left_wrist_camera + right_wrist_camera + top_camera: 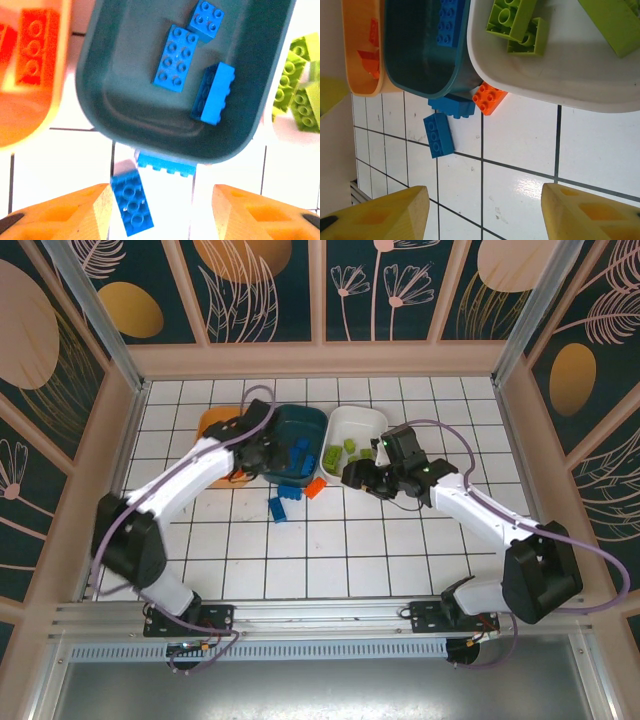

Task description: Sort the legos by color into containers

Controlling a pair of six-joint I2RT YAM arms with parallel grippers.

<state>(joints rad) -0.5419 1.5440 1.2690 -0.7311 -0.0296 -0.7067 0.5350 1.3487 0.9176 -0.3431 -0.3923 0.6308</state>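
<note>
Three containers stand side by side: an orange tray [208, 425] with red legos [34, 47], a teal tray [300, 420] with three blue legos [176, 57], and a white tray [362, 418] with green legos [348, 450]. My left gripper [272, 462] hovers open over the teal tray's near rim [165, 150] with nothing between its fingers. On the table below lie two blue legos [131, 202] [166, 164] and an orange lego [490, 97]. My right gripper [485, 215] is open and empty above bare tiles in front of the white tray [560, 75].
The white tiled table is walled on the left, back and right by a wooden frame [320, 360]. Both arms reach inward and their wrists stay well apart near the trays. Open tiles [330, 550] stretch from the loose legos to the arm bases.
</note>
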